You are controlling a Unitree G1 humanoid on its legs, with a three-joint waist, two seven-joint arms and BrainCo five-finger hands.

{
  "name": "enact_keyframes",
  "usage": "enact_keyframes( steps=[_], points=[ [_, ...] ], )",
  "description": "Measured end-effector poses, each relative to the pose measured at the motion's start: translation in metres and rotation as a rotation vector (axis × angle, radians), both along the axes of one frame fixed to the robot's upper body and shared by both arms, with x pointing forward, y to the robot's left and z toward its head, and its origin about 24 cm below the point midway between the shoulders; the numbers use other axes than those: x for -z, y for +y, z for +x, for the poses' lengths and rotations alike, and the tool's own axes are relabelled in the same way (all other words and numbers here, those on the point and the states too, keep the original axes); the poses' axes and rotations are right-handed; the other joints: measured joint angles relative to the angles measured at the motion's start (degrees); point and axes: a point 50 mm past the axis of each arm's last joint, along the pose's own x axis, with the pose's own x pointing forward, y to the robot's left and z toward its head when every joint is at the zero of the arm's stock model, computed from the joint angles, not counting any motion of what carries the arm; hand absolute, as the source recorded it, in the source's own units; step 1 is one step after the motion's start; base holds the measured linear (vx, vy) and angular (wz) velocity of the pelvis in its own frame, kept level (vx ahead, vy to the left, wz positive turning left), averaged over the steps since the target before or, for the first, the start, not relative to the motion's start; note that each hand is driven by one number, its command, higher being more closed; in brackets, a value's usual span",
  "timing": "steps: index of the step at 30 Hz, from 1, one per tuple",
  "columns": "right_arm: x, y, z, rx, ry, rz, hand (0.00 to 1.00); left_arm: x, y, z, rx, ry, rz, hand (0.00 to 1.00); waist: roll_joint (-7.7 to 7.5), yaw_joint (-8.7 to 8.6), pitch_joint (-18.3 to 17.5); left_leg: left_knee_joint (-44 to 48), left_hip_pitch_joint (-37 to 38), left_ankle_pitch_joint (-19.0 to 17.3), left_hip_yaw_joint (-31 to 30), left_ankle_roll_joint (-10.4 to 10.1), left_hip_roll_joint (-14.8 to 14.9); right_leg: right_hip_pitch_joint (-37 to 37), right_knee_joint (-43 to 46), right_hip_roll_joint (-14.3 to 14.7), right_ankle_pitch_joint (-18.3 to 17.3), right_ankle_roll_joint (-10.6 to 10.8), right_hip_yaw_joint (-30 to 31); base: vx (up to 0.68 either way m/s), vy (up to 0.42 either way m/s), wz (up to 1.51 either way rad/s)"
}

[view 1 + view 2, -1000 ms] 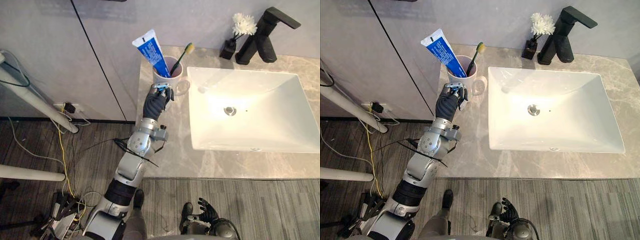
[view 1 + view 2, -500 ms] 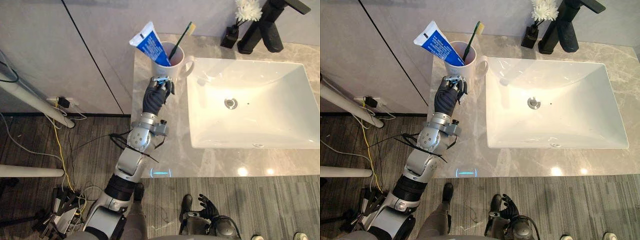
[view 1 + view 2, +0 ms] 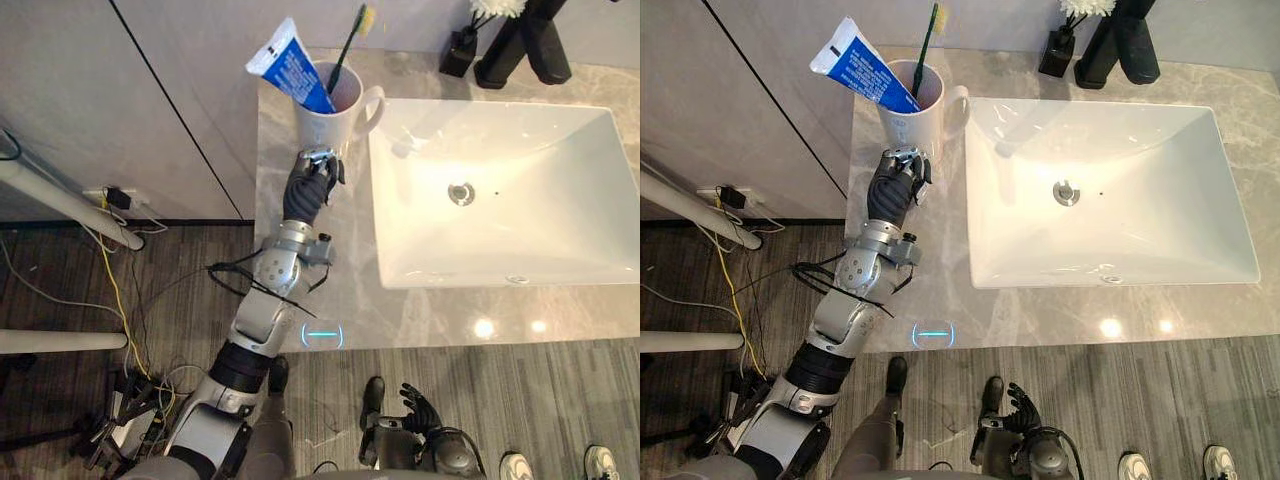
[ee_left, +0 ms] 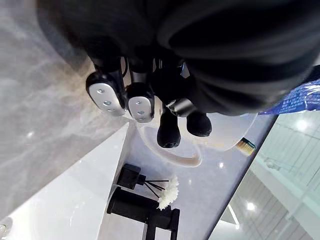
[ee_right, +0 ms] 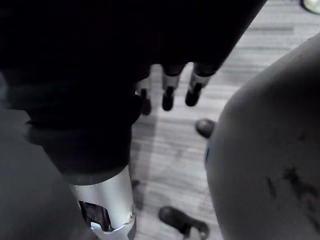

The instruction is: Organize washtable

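A low shove could tip the white mug [image 3: 335,105]: a blue toothpaste tube [image 3: 285,72] leaning to 10 o'clock and a toothbrush [image 3: 350,45] make it look top-heavy. It stands near the counter's [image 3: 300,290] back corner, handle at 3 o'clock toward the sink [image 3: 520,150]. The left hand [image 3: 308,190] sits at its 6 o'clock, fingers loosely bent, holding nothing. The right hand [image 3: 418,410] hangs low, relaxed.

Mug [image 3: 330,112] close beside basin [image 3: 560,160], bare counter [image 3: 350,270] strip on its near side — faucet [image 3: 520,45], vase [image 3: 458,55] behind basin.
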Motion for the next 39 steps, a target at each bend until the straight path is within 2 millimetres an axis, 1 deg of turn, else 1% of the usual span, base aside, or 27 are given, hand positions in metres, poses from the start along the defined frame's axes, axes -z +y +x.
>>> enact_keyframes(
  steps=[3,5,9,12,14,17,18,21,27,37,39],
  points=[
    [-0.006,-0.003,0.007,0.011,-0.037,0.003,0.00,-0.011,0.008,0.006,-0.024,-0.034,-0.022,1.00,-0.07,0.19,1.0,0.2,-0.6,0.0,0.1,0.0,0.0,-0.8,0.0,0.0,0.6,0.1,0.6,-0.08,0.012,-0.07],
    [-0.006,-0.006,0.007,0.011,-0.038,-0.006,0.00,-0.016,0.012,0.009,-0.039,-0.044,-0.035,1.00,-0.03,0.20,1.2,0.1,-1.1,0.0,0.2,-0.1,0.0,-1.4,0.0,0.0,1.0,0.1,0.7,-0.08,0.018,-0.07],
    [-0.006,-0.006,0.007,0.012,-0.038,-0.006,0.00,-0.022,0.019,0.017,-0.079,-0.045,-0.052,1.00,-0.15,0.27,1.6,-0.2,-1.4,0.2,-0.1,-0.8,-0.1,-2.2,-0.3,0.1,1.9,-0.1,1.5,-0.07,0.010,-0.10],
    [-0.006,-0.006,0.007,0.010,-0.038,-0.004,0.00,-0.034,0.025,0.025,-0.100,-0.074,-0.014,1.00,-0.42,0.20,2.5,-1.1,-1.7,0.7,-1.6,-1.6,-0.2,-2.9,-0.3,0.2,2.3,0.0,1.5,-0.07,-0.001,-0.05],
    [-0.006,-0.004,0.007,0.004,-0.040,0.000,0.00,-0.060,0.037,0.036,-0.153,-0.125,-0.015,1.00,-1.39,-0.21,3.6,-1.9,-2.4,1.1,-2.1,-1.9,-0.2,-4.1,-0.4,0.4,3.2,-0.3,1.9,-0.10,-0.003,-0.10],
    [-0.006,-0.005,0.005,0.010,-0.034,-0.001,0.00,-0.080,0.046,0.038,-0.187,-0.173,-0.036,1.00,-1.80,-0.75,5.2,-2.0,-2.7,2.4,-2.6,-1.5,-0.3,-4.4,-0.5,0.4,3.7,0.0,2.0,-0.02,-0.001,-0.03],
    [-0.006,-0.005,0.005,0.009,-0.035,-0.002,0.00,-0.083,0.045,0.038,-0.182,-0.184,-0.046,1.00,-1.90,-0.75,5.2,-2.0,-2.9,2.7,-2.8,-1.3,-0.4,-4.4,-0.5,0.4,4.2,-0.2,2.0,0.01,0.011,0.07],
    [-0.006,-0.005,0.005,0.009,-0.036,-0.001,0.00,-0.086,0.042,0.037,-0.162,-0.193,-0.059,1.00,-1.94,-0.41,5.3,-2.0,-3.0,3.3,-3.2,-0.5,-0.6,-4.3,-0.5,0.3,4.2,-0.2,1.8,0.06,0.007,0.08],
    [-0.006,-0.005,0.006,0.009,-0.037,-0.001,0.00,-0.086,0.039,0.036,-0.147,-0.201,-0.060,1.00,-1.94,-0.38,5.3,-2.0,-3.0,3.3,-3.2,-0.5,-0.9,-4.2,-0.7,0.1,4.2,-0.2,1.9,0.02,0.004,0.00],
    [-0.005,-0.005,0.004,0.008,-0.029,-0.001,0.00,-0.078,0.040,0.036,-0.145,-0.184,-0.048,1.00,-1.92,-0.35,5.2,-2.0,-2.3,3.3,-2.8,-0.5,-0.9,-3.9,-0.5,0.1,4.2,-0.2,2.3,0.00,0.000,-0.01],
    [-0.004,-0.005,0.004,0.007,-0.028,0.000,0.00,-0.072,0.039,0.035,-0.142,-0.173,-0.032,1.00,-1.91,-0.34,5.2,-2.0,-1.7,3.3,-2.9,-0.5,-0.8,-3.2,-0.6,0.1,4.1,-0.2,2.3,0.00,0.000,0.00]
  ],
)
